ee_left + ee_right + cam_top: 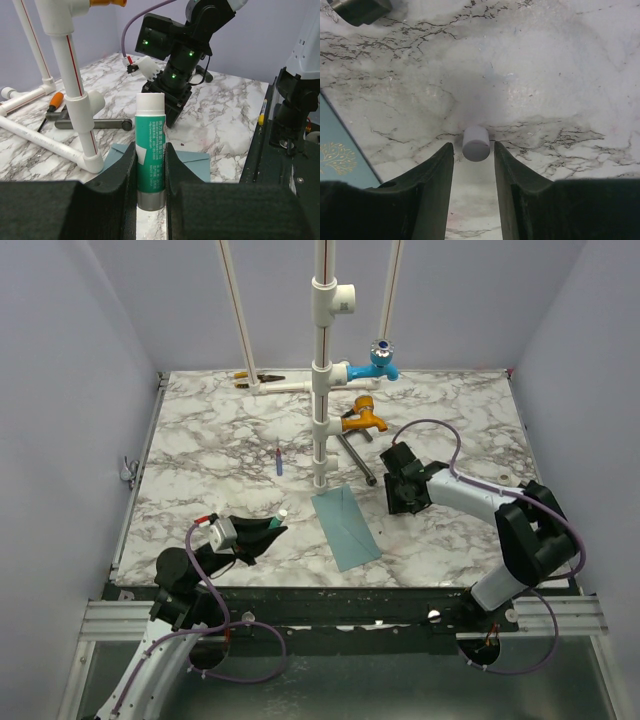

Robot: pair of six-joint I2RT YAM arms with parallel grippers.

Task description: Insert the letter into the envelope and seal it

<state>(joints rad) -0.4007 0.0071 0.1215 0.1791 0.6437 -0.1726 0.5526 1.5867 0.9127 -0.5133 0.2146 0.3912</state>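
The teal-blue envelope [345, 527] lies flat at the table's front middle, its flap crease showing. It also shows in the left wrist view [196, 163] and at the left edge of the right wrist view [340, 157], with a gold ornament there. The tan letter is not visible. My left gripper [272, 531] is shut on a green glue stick [150, 150] with a white top, held upright just left of the envelope. My right gripper [474, 147] is open and points down at the table, right of the envelope. A small white cap [476, 143] stands at its fingertips.
A white pipe frame [322, 390] rises behind the envelope, with a blue valve [381, 360] and an orange valve [362, 418]. A dark metal bar [355, 455] lies near its foot. A small blue pen [279, 460] lies at mid left, and tools [245, 378] lie at the back left.
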